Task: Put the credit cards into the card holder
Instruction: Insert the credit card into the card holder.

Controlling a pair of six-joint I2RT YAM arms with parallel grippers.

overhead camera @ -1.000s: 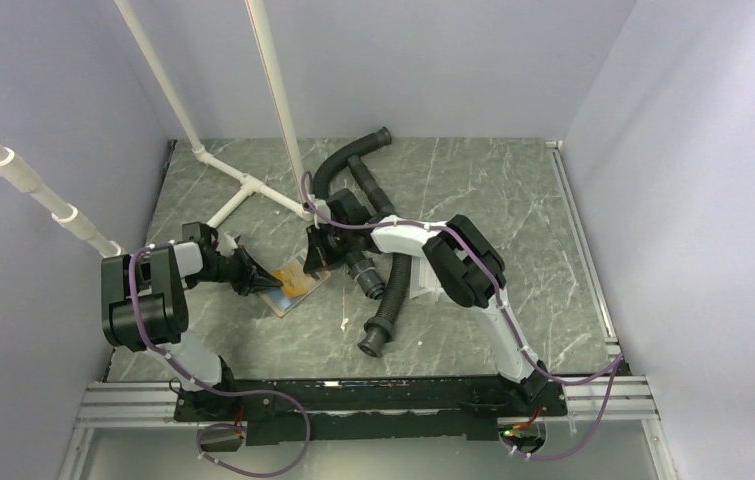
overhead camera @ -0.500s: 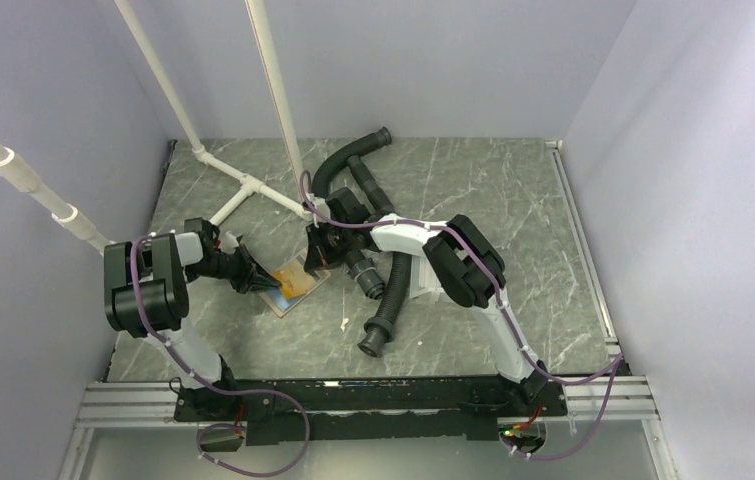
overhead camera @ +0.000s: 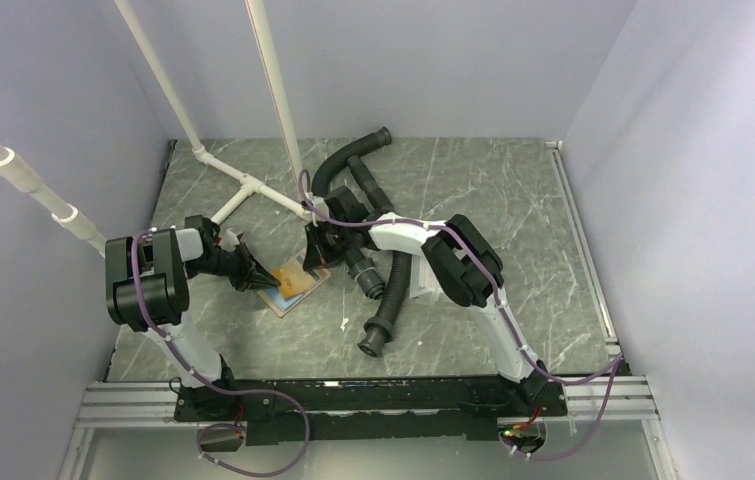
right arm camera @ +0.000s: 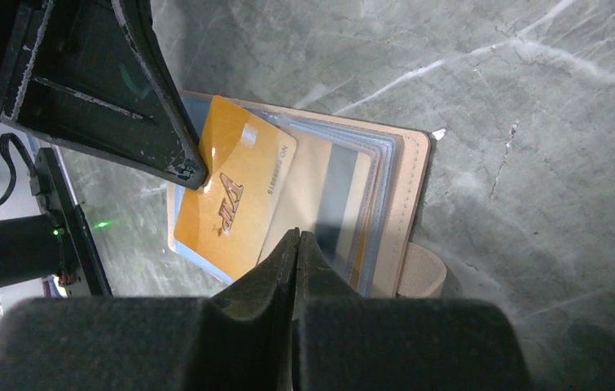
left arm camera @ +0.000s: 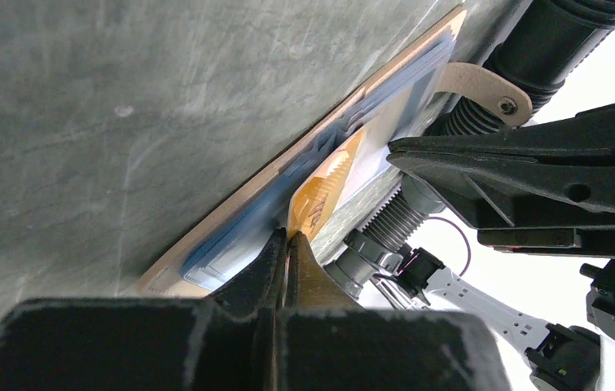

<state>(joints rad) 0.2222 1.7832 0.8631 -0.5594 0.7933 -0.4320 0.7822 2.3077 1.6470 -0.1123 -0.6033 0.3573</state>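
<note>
Two grippers meet over the card holder, which lies open and flat on the desk, a little left of centre and between the two arms. Its tan rim frames a stack of clear sleeves showing blue and orange, and its snap tab sticks out from one edge onto the marble.

One orange card with gold lettering lies at a slant on top of the sleeves, only partly overlapping them. The left gripper reaches in from the left, low and slanting down towards the desk. Its fingers are pressed together on the card's edge, pinching it near the middle of one long side. The right gripper comes from the right with its fingers closed tight against each other. Its tip sits at the card's long edge, over the sleeves; whether it nips a sleeve cannot be told.

Several black hoses lie just right of the card holder, and white pipes lie on the far left of the desk.
</note>
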